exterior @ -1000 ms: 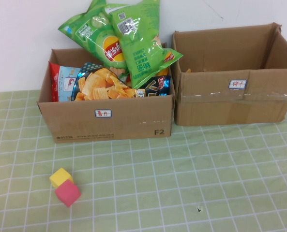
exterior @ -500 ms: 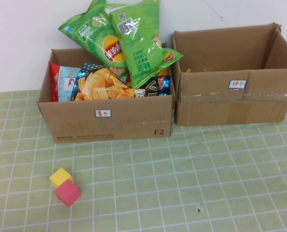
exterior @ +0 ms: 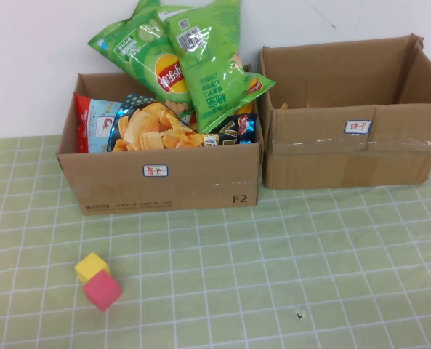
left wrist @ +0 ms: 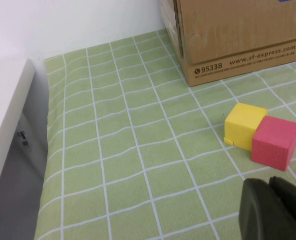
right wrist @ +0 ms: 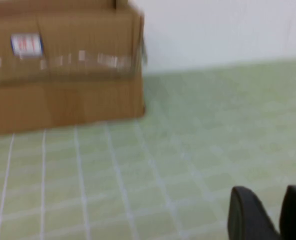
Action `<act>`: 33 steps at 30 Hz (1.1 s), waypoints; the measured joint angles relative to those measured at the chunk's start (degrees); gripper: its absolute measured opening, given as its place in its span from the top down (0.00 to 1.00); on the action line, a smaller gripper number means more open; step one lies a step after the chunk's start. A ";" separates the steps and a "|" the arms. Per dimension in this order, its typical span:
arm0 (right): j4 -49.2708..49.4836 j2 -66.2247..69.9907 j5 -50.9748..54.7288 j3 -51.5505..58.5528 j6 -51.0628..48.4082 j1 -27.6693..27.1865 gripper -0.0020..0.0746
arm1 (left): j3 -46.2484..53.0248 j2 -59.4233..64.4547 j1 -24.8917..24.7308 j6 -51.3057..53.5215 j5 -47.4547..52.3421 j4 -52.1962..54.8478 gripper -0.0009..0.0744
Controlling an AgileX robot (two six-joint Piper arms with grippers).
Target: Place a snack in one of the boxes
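Note:
The left cardboard box (exterior: 164, 185) is piled with snack bags: two green chip bags (exterior: 200, 69) stick out of the top, an orange-pictured chip bag (exterior: 153, 125) lies in front and a red-and-white bag (exterior: 91, 120) stands at its left end. The right box (exterior: 353, 156) looks almost empty. Neither gripper shows in the high view. My left gripper (left wrist: 270, 187) is shut and empty, low over the cloth near the blocks, with the left box's corner (left wrist: 232, 35) ahead. My right gripper (right wrist: 267, 194) is nearly shut and empty, with the right box (right wrist: 63, 70) ahead.
A yellow block (exterior: 91, 265) and a pink block (exterior: 102, 290) touch each other on the green checked cloth in front of the left box; both show in the left wrist view (left wrist: 245, 125) (left wrist: 275, 142). A white wall stands behind the boxes.

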 joint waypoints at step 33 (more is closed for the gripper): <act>0.56 0.00 3.76 1.44 2.11 6.98 0.77 | 0.00 0.00 0.00 0.08 0.00 0.00 0.99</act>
